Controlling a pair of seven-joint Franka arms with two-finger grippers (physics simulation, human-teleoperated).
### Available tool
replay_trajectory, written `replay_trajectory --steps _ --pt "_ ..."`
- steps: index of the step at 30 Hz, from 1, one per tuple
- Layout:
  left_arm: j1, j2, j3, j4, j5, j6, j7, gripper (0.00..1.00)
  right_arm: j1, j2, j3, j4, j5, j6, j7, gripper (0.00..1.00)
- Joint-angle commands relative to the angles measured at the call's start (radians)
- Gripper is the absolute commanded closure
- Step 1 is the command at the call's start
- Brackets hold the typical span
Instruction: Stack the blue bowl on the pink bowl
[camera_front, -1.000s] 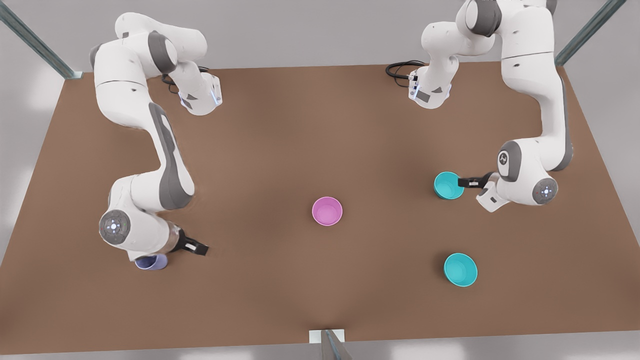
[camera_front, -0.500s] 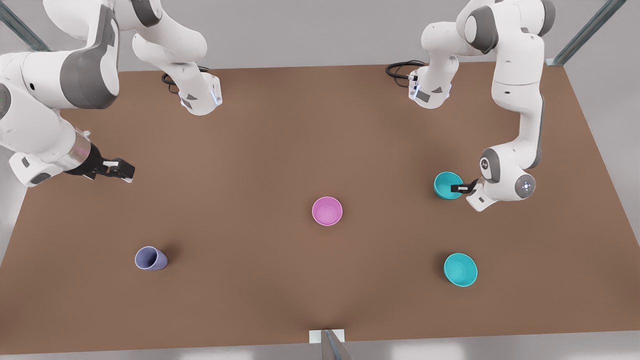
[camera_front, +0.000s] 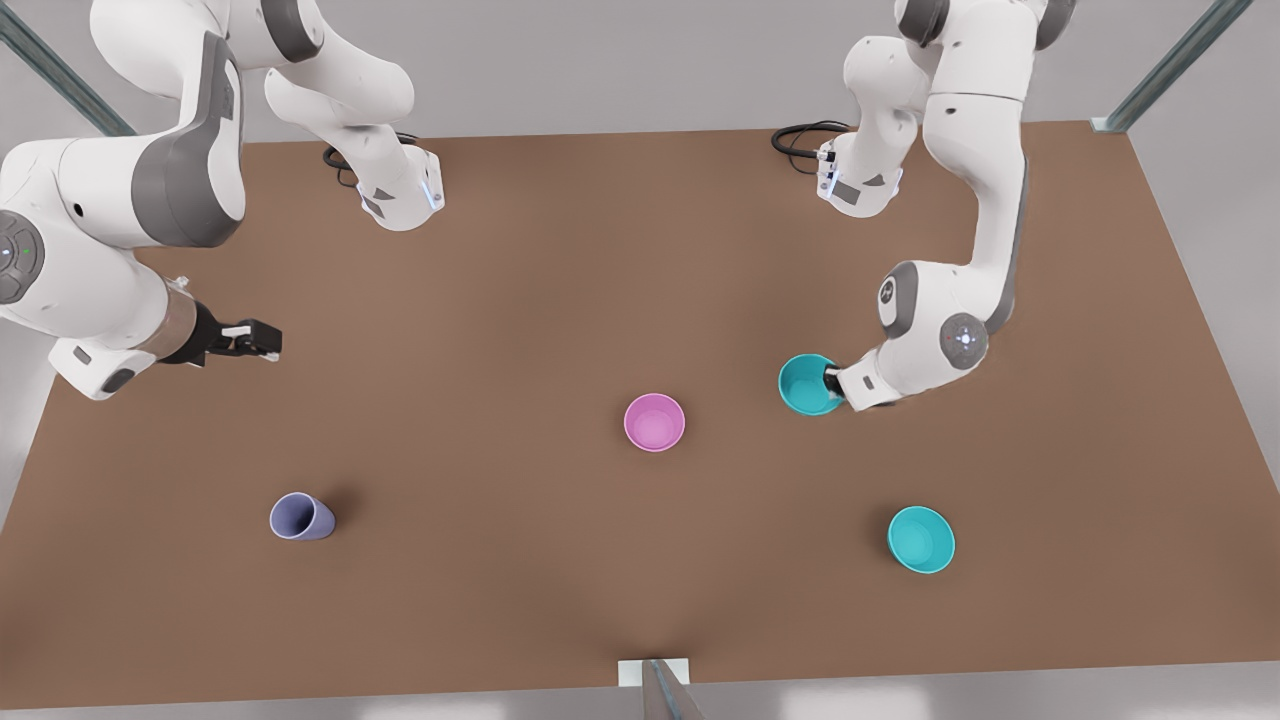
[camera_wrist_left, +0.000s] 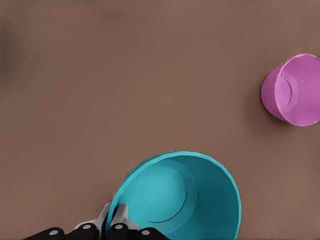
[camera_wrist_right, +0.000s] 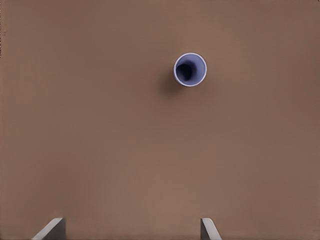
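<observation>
With its rim pinched between the left gripper's (camera_wrist_left: 114, 225) fingers, the blue bowl (camera_wrist_left: 180, 197) hangs.

The pink bowl (camera_front: 654, 422) sits mid-table (camera_front: 600, 250). The blue bowl (camera_front: 808, 384), pinched at its rim by the left gripper (camera_front: 832, 384), lies near it on the front view's right. A second bowl (camera_front: 921, 539) lies nearer, right. The cup (camera_front: 300, 517) sits near-left; the right gripper (camera_front: 262, 343) hangs beyond it.

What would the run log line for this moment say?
left claw: shut on blue bowl rim, short of pink bowl | right claw: open, waiting above table | stack: not yet done
</observation>
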Motion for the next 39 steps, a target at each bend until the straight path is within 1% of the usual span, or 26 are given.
replay_trajectory --steps 1,2,4,5,8,13,20,22,36,37,38,39 --pt "-0.063 0.052 -0.021 0.103 -0.005 -0.023 -0.423 0.79 0.000 -0.001 0.000 0.000 0.003 -0.003 -0.128 0.00" --pt "-0.108 0.133 -0.021 0.226 -0.004 -0.081 -0.535 0.79 -0.001 0.003 0.000 0.000 0.009 -0.003 -0.128 0.00" --pt "-0.161 0.260 -0.021 0.393 0.001 -0.104 -0.675 0.79 -0.006 0.005 0.000 0.000 0.010 -0.003 -0.128 0.00" --pt "-0.198 0.288 -0.021 0.418 0.001 -0.104 -0.725 0.79 -0.008 0.005 0.000 0.000 0.014 -0.003 -0.128 0.00" --pt "-0.221 0.328 -0.021 0.478 0.004 -0.104 -0.811 0.79 -0.014 0.011 0.000 0.000 0.023 -0.003 -0.128 0.00" --pt "-0.250 0.361 -0.021 0.488 0.001 -0.101 -0.865 0.79 -0.029 0.026 0.000 0.000 0.030 0.006 -0.130 0.00" --pt "-0.255 0.394 -0.028 0.495 -0.004 -0.101 -0.874 0.79 -0.029 0.028 0.000 0.000 0.037 0.015 -0.130 0.00" --pt "-0.254 0.421 -0.028 0.534 -0.005 -0.101 -0.874 0.79 -0.029 0.029 0.000 0.000 0.037 0.015 -0.130 0.00" --pt "-0.247 0.441 -0.050 0.545 -0.007 -0.103 -0.866 0.79 -0.029 0.040 0.002 0.000 0.037 0.026 -0.128 0.00" --pt "-0.244 0.441 -0.048 0.545 -0.007 -0.103 -0.865 0.76 -0.029 0.042 0.002 0.000 0.037 0.027 -0.128 0.00" --pt "-0.241 0.441 -0.048 0.544 -0.005 -0.104 -0.851 0.47 -0.029 0.042 0.002 0.000 0.037 0.027 -0.128 0.00" --pt "-0.238 0.440 -0.050 0.541 -0.002 -0.135 -0.837 0.00 -0.029 0.042 0.002 0.000 0.038 0.027 -0.128 0.00"
